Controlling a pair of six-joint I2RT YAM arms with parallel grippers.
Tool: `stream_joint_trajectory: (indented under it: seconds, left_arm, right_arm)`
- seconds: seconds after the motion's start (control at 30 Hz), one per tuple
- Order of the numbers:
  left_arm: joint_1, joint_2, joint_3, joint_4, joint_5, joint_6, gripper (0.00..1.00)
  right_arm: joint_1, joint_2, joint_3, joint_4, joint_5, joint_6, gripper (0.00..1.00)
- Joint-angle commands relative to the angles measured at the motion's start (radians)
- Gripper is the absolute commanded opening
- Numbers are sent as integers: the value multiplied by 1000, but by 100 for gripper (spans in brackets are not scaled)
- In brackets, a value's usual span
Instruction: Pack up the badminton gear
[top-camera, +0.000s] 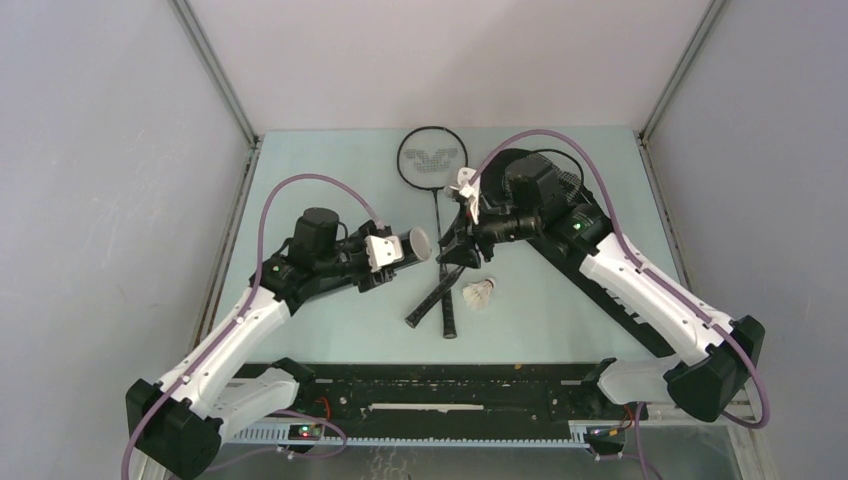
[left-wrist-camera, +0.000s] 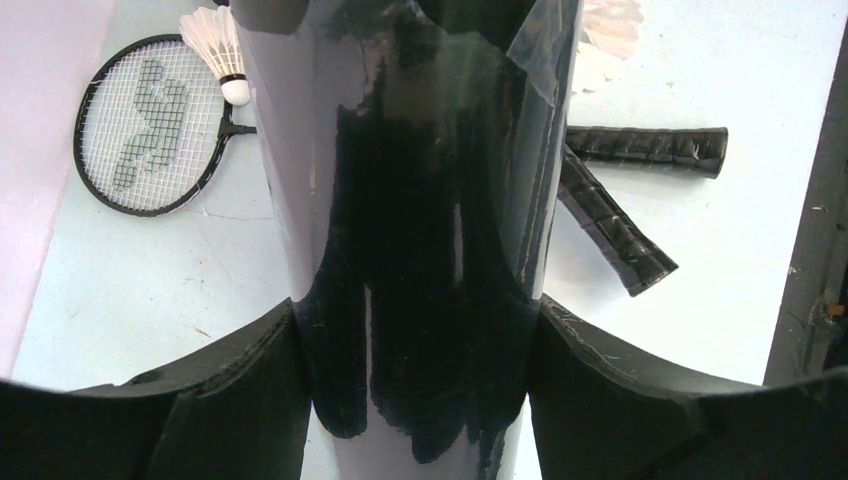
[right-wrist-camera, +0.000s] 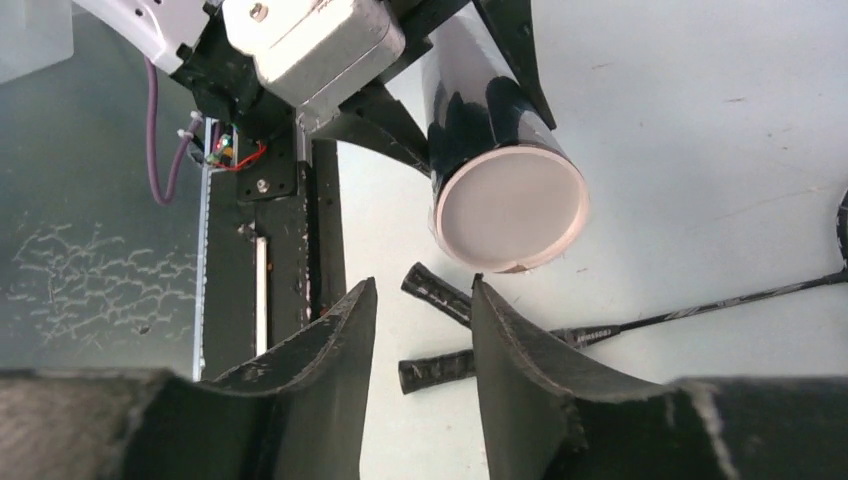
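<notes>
- Top view: the left tool (top-camera: 390, 252) grips a long black tube (top-camera: 412, 243) and holds it tilted above the pale surface (top-camera: 330, 330), with the tube's pale round end facing the right arm.
- The right tool (top-camera: 452, 252) sits just beside that end. Whether it is open cannot be told from this view.
- Two thin black rackets (top-camera: 432, 158) lie on the surface. One head is in plain sight at the far side, and the other is partly under the right arm. Their handles (top-camera: 436, 300) cross near the middle.
- One white shuttlecock (top-camera: 480, 293) lies just beside the handles. A second shuttlecock (top-camera: 465, 186) shows near the right wrist.
- Left wrist view: the tube (left-wrist-camera: 420, 250) fills the centre, and the dark fingers (left-wrist-camera: 230, 400) of the left tool (left-wrist-camera: 420, 330) press on both of its sides.
- A racket head (left-wrist-camera: 155, 125) lies on the surface at the left, with a shuttlecock (left-wrist-camera: 218, 45) at its throat. Two wrapped handles (left-wrist-camera: 615, 225) lie at the right, and white feathers (left-wrist-camera: 605, 35) show at the top edge.
- Right wrist view: the right tool (right-wrist-camera: 420, 300) is parted, with a clear gap and nothing between its fingers (right-wrist-camera: 320, 380).
- The tube's round end (right-wrist-camera: 510, 205) hangs just ahead, apart from the right tool's fingers.
- Two handles (right-wrist-camera: 435, 372) lie on the surface below.
</notes>
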Motion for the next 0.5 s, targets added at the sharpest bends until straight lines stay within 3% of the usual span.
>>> stream_joint_trajectory:
  seconds: [0.0,0.1,0.3,0.47]
  left_arm:
    - [-16,-9,-20,79,-26,-50,0]
    - [-22,-8,-20,85,-32,-59,0]
    - [-31,-15,-20,85,-32,-61,0]
    - [-33,-24,-26,89,-35,-65,0]
  right_arm:
    - [29,43,49,93,56,155,51]
    - [58,79,77,80,67,164,57]
    - [95,146,124,55,124,168,54]
    - [116,172,140,46,148,162,36]
